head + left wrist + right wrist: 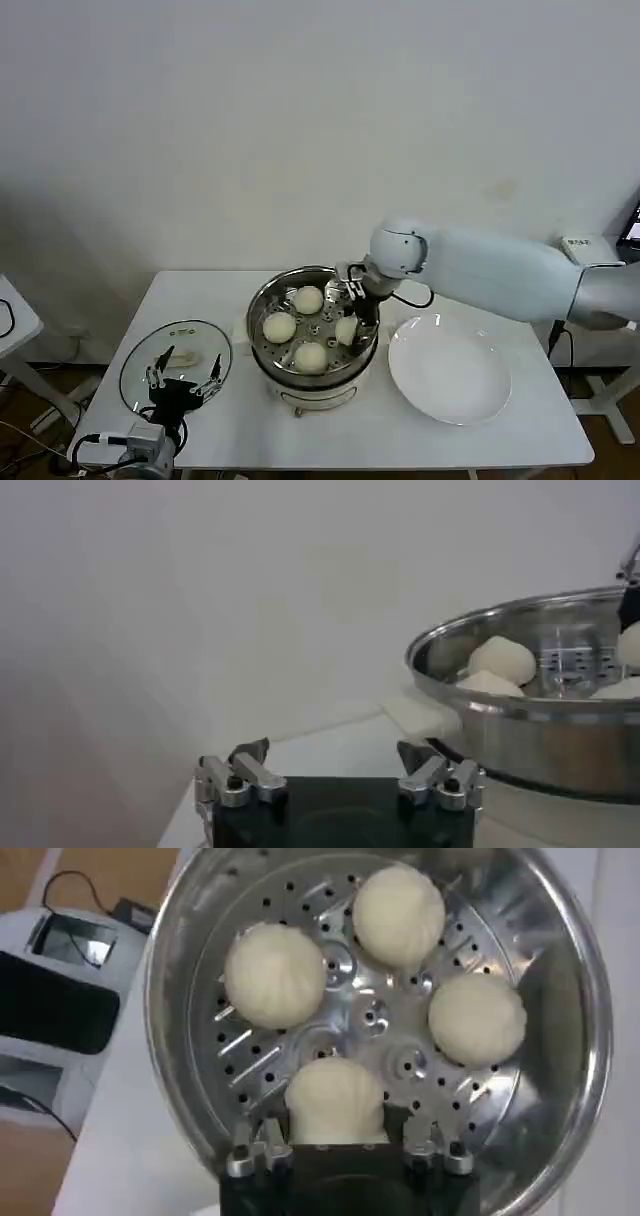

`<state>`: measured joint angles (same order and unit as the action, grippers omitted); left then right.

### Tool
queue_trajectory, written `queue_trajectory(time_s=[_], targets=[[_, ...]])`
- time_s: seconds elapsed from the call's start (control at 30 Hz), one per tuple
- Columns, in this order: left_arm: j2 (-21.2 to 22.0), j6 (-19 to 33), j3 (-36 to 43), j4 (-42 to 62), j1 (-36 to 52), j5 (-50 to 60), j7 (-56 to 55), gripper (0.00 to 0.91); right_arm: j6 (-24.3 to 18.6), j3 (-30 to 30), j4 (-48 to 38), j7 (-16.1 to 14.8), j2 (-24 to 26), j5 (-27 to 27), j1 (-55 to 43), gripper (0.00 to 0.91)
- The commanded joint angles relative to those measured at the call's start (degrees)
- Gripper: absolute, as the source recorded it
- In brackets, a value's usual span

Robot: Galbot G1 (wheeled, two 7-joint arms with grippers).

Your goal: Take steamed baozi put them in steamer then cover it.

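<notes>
The right end effector [336,1148] is clamped on a cream-white round bun [335,1100], pleated top up, inside the shiny steel steamer [262,300]; the left end effector [183,379] hangs spread above the round glass lid [140,352].

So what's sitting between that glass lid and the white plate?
The steamer, with four baozi inside; the right gripper is lowered into it, seen from the head view.

Baozi [276,974] — four, cream-white, smooth, faint pleat lines on top. Steamer [262,305] — shiny silver steel; tray [372,1020] silver, patterned with round holes and short slots; base [318,388] cream-white. Plate [449,374] plain white. Lid [176,359] clear glass, cream handle. Table [520,430] white. Wall [300,120] off-white. Right arm [500,270] white; both grippers black with silver fingers [235,778].
</notes>
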<state>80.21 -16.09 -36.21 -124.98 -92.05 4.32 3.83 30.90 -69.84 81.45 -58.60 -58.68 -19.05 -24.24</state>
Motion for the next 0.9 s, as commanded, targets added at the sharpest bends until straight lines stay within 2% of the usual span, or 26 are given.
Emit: queue_trajectory(time_s=[0.03, 0.3, 0.33, 0.37, 0.4, 0.73, 0.83, 0.9], targets=[[-0.12, 0.06, -0.1, 0.23, -0.02, -0.07, -0.04, 0.907, -0.39, 1.28, -3.06, 0.05, -0.8, 2.88, 1.37, 0.625], [0.0, 0.1, -0.02, 0.34, -0.02, -0.09, 0.01, 0.907, -0.55, 2.56, -3.88, -0.24, -1.13, 3.56, 1.86, 0.625], [0.02, 0.09, -0.03, 0.35, 0.0, -0.08, 0.03, 0.907, -0.55, 2.65, -3.9, -0.19, -1.16, 3.59, 1.98, 0.685], [0.0, 0.08, -0.03, 0.38, 0.01, -0.07, 0.03, 0.907, -0.55, 2.73, -3.97, -0.18, -1.17, 3.58, 2.08, 0.685], [-0.02, 0.09, 0.0, 0.45, -0.01, -0.06, 0.03, 0.907, -0.63, 2.73, -3.96, -0.25, -1.16, 3.58, 2.15, 0.907], [0.03, 0.07, 0.1, 0.78, 0.07, 0.01, 0.28, 0.907, -0.39, 3.74, -1.88, -0.21, 1.04, 1.67, 0.97, 0.907], [0.15, 0.09, 0.18, 0.89, 0.01, 0.06, 0.4, 0.907, -0.04, 4.7, 1.27, 0.09, 3.77, -0.64, -0.72, 0.907], [0.11, 0.15, 0.23, 0.92, -0.15, 0.06, 0.48, 0.907, 0.23, 6.9, 5.33, -0.89, 7.41, -4.09, -2.65, 0.907]])
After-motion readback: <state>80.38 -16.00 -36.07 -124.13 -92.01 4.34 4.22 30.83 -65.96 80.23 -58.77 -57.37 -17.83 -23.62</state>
